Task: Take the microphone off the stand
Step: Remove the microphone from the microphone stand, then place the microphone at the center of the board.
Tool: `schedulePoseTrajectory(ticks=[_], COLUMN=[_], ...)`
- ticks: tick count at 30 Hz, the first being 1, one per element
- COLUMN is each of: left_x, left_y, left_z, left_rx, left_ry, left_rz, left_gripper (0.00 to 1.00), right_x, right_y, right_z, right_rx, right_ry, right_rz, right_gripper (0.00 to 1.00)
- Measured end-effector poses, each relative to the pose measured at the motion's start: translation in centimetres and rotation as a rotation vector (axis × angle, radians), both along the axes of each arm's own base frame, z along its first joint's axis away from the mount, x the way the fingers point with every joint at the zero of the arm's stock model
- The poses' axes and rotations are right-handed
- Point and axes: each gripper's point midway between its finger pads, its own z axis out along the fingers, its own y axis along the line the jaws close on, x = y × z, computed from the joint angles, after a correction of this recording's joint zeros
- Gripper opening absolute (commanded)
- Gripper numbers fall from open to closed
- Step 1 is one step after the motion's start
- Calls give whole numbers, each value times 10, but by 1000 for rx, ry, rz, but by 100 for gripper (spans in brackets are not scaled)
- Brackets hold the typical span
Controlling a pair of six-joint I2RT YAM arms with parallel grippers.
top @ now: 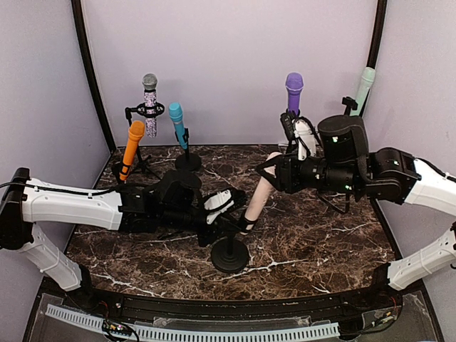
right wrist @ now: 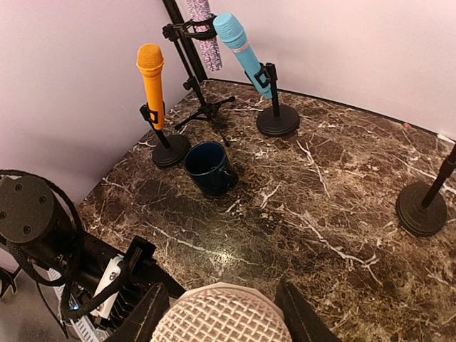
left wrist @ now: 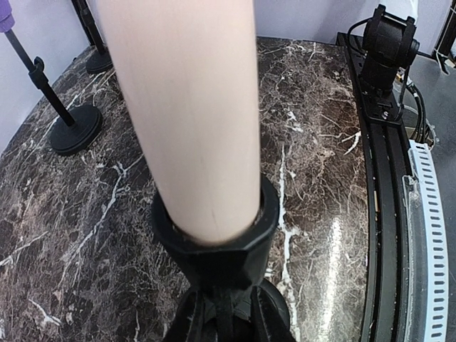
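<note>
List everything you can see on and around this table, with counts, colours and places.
beige microphone: one, pale beige, centre, tilted in its clip.
orange microphone: one, orange, back left.
glitter microphone: one, silvery, back left, on a tripod.
teal microphone: one, teal, back, left of centre.
purple microphone: one, purple, back right.
mint microphone: one, pale green, far right corner.
stands: six, black, one per microphone; the centre stand has a round base.
cup: one, dark blue, beside the orange microphone's base.
table: one, dark marble.
left pincer: one, black, at the centre stand's clip; grip unclear.
right pincer: one, black, closed around the beige microphone's head.
</note>
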Motion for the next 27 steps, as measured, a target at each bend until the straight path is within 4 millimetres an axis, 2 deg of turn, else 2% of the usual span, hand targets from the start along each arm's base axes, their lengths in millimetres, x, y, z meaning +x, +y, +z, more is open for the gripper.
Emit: schedulePoseTrajectory(ticks=[6, 11, 14, 21, 27], left_x=[2, 5, 6, 7, 7], left_y=[-3, 0, 0, 1, 8], left_z=[4, 0, 0, 1, 2], left_rx=[-9, 13, 15, 14, 12], left_ry=[-18, -23, -28, -30, -5], left_rz=[5, 28, 33, 41, 75], left_gripper=[0, 0, 0, 0, 0], right_x=[9, 20, 23, 27, 36], right_y=[-16, -33, -42, -60, -103], right_z=[17, 60, 74, 73, 56], right_rx=[32, 171, 218, 184, 68], right_ry=[51, 29, 19, 21, 66], right_rz=[-137, -259, -301, -386, -523], right_gripper=[11, 11, 12, 11, 12])
